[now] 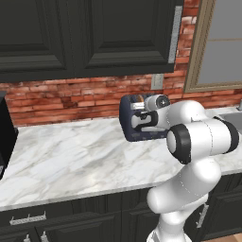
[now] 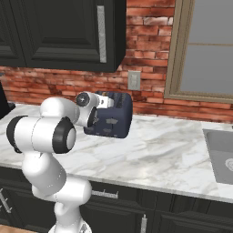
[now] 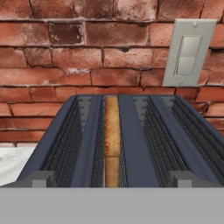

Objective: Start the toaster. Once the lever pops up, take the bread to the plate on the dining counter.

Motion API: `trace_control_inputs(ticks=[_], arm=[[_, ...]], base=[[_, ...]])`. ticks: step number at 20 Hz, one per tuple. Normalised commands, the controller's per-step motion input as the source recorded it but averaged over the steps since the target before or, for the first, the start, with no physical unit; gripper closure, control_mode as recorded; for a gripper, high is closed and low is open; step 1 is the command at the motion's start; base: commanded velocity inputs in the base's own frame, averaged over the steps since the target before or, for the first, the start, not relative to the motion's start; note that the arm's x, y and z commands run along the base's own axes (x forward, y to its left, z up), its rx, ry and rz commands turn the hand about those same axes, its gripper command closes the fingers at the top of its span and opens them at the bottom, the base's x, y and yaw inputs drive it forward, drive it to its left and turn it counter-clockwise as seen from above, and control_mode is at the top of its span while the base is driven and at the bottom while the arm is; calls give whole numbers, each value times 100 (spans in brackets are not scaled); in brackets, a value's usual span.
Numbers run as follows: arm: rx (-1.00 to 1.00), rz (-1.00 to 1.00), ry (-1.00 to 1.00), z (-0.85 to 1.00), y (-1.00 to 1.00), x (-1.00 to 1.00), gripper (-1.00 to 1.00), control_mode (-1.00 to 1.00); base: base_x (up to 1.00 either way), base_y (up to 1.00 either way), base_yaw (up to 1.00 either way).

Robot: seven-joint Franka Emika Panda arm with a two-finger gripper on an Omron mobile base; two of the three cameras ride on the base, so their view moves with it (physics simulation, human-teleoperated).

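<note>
— Where is the hand, and how do its fingers stand?

— The hand (image 1: 140, 113) sits at the top of the toaster (image 1: 130, 127), at its front end, on the end of the white arm (image 1: 198, 142). From the right base view the hand (image 2: 105, 101) is pressed up near the toaster's (image 2: 116, 120) upper edge. The fingers themselves are hidden behind the wrist; they stand spread wide apart, with nothing between them.

— And what does the hand's own camera look at?

— Straight along the toaster's (image 3: 131, 144) top. Four long slots run away from the camera. The bread (image 3: 112, 140) stands on edge in the second slot from the left, sunk low between the wire guides, its golden crust showing as a narrow strip. The other slots hold no slice. Two small grey blocks sit at the near corners.

— Where does the toaster stand?

— On the white veined marble surface (image 1: 71, 160), close to the brick wall (image 1: 71, 97), well in from the front edge. A pale wall switch (image 3: 188, 52) sits on the bricks just above and to the right of it.

— What lies farther out?

— Dark upper cabinets (image 1: 85, 33) hang above. A window frame (image 2: 200, 50) is set in the wall to the right, with a sink (image 2: 220, 154) let into the surface below it. A black appliance (image 1: 5, 134) stands at the far left.
</note>
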Motion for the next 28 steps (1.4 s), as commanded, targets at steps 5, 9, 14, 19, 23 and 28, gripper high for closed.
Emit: trace_control_inputs(ticks=[5, 9, 14, 19, 23, 28], arm=[[0, 0, 0, 0, 0, 0, -100, -100], [0, 0, 0, 0, 0, 0, -100, -100], [0, 0, 0, 0, 0, 0, -100, -100], [0, 0, 0, 0, 0, 0, -100, -100], [0, 0, 0, 0, 0, 0, -100, -100], [0, 0, 0, 0, 0, 0, -100, -100]], base=[[0, 0, 0], [0, 0, 0], [0, 0, 0], [0, 0, 0], [0, 0, 0], [0, 0, 0]])
